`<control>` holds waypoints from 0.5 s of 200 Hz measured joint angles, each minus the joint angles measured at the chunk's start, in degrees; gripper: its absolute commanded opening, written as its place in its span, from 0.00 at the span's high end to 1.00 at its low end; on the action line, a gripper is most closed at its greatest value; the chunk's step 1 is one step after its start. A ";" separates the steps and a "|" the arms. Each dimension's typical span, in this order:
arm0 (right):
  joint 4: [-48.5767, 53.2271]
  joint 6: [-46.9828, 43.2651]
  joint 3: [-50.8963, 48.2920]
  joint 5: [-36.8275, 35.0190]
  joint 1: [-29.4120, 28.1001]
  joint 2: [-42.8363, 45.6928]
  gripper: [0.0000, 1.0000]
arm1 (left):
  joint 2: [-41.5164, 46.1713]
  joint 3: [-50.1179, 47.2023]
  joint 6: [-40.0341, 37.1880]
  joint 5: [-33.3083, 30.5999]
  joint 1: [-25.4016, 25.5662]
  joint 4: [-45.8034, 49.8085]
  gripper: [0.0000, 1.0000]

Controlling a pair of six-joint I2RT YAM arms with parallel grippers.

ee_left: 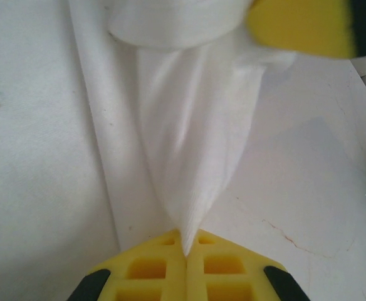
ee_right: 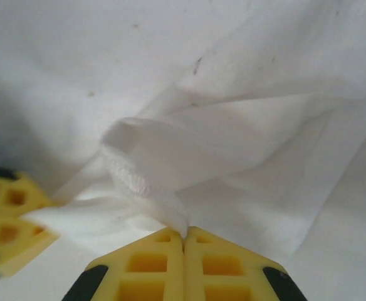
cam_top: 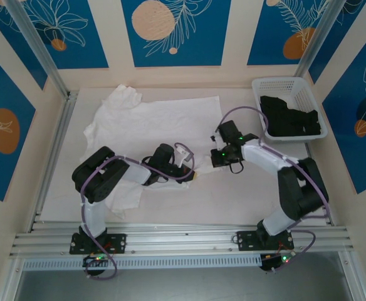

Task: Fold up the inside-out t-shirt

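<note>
The white inside-out t-shirt (cam_top: 151, 122) lies spread over the left and middle of the table, wrinkled, with a bunched part near the left arm. My left gripper (cam_top: 192, 174) is shut on a drawn-up fold of the t-shirt (ee_left: 192, 157), which runs taut from its yellow fingertips (ee_left: 164, 263). Close to its right, my right gripper (cam_top: 207, 164) is shut on a hemmed edge of the t-shirt (ee_right: 142, 188) pinched between its yellow fingers (ee_right: 214, 266). The two grippers nearly meet; the left gripper's yellow pad (ee_right: 7, 219) shows in the right wrist view.
A white plastic basket (cam_top: 277, 84) at the back right holds a black garment (cam_top: 289, 119). Aluminium rails (cam_top: 183, 238) run along the near edge and the left side of the table (cam_top: 245, 194).
</note>
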State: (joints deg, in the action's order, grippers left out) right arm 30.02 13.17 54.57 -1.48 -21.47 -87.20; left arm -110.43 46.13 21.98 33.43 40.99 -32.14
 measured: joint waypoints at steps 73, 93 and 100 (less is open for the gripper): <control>-8.57 8.72 -12.70 33.62 16.44 5.25 0.92 | -1.42 1.18 -1.55 -0.02 0.02 0.17 1.00; -11.69 11.26 -13.03 36.68 17.73 3.06 0.87 | -1.86 1.64 -1.97 0.02 0.11 0.20 1.00; -12.59 12.13 -13.03 36.39 17.75 2.49 0.86 | -1.95 1.81 -2.19 0.02 0.17 0.22 1.00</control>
State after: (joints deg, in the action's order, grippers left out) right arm 17.43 25.30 41.54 34.92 -3.73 -84.71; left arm -112.38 47.94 19.79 33.45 41.17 -31.92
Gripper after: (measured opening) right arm 0.124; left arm 0.045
